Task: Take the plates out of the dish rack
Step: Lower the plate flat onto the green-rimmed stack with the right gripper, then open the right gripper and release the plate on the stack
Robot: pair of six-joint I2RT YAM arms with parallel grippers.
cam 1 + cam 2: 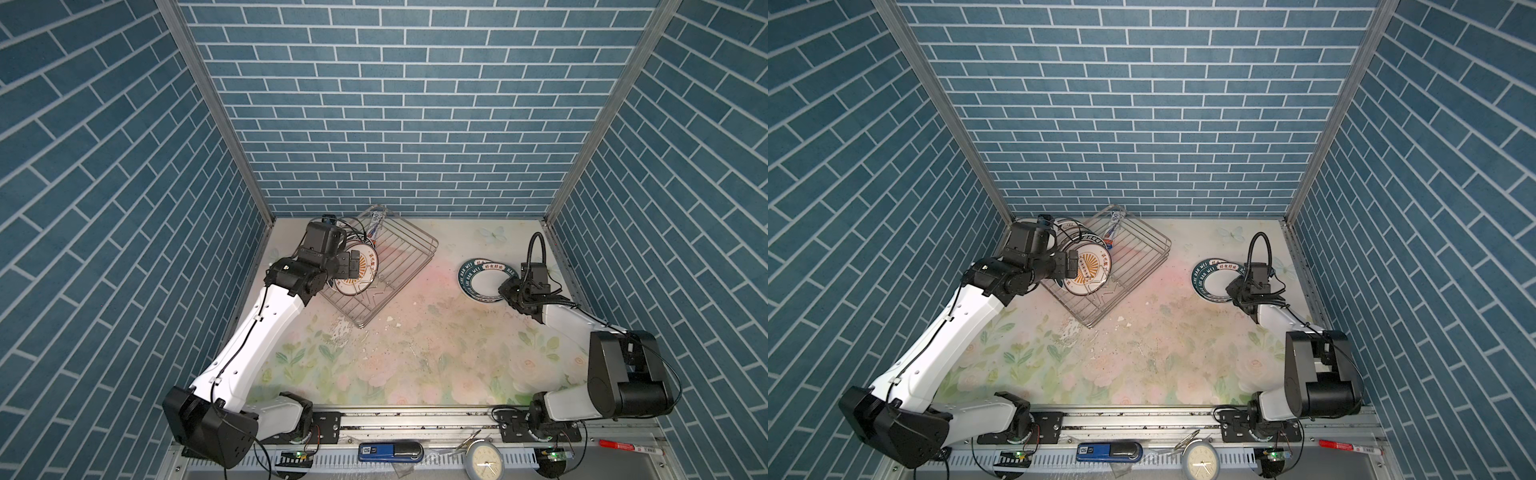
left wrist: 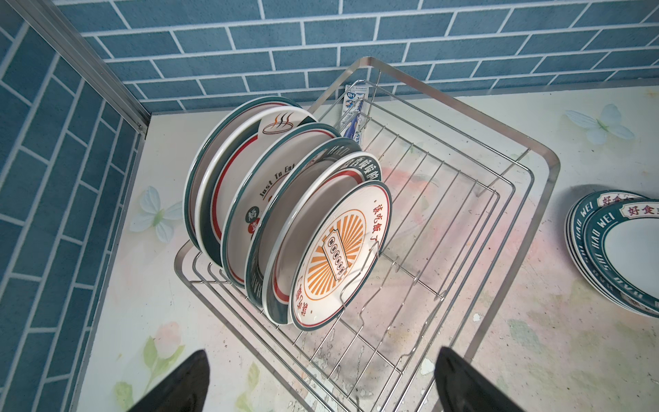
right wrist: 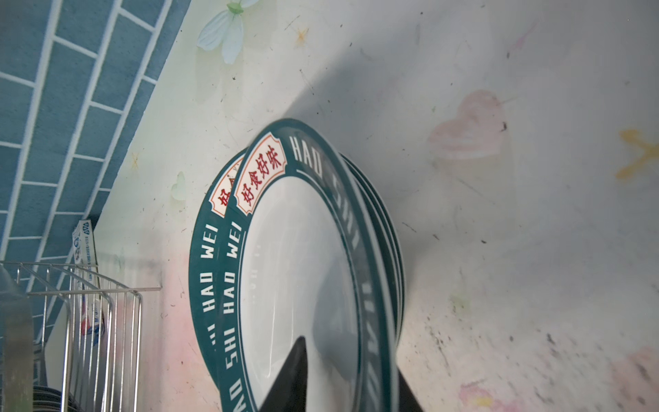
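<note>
Walls [image 1: 415, 104] papered in blue brick pattern close in three sides of the booth. The table [image 1: 415, 353] wears a pale floral print, scuffed and speckled with dark grit. Along the near rail sit a small clock [image 1: 484, 459], a blue gadget [image 1: 390, 452] and a red marker [image 1: 623, 445].

The dish rack [image 2: 445, 221] stands askew in the far left corner. Six plates [image 2: 285, 221] stand on edge in its dividers, crowded to one end, with the sunburst plate [image 2: 338, 257] in front. A blue and white packet [image 2: 353, 107] leans in the rack's far corner. The rest of the wire floor is bare.

The left gripper [image 2: 322, 349] hangs just in front of the sunburst plate, jaws spread wide, holding nothing.

Well to the right, a stack [image 1: 482, 280] of teal-rimmed plates lies flat on the table. The right gripper [image 3: 351, 356] straddles the rim of the top plate [image 3: 296, 271], jaws part-way apart, with a gap showing between the inner finger [image 3: 292, 374] and the rim.
</note>
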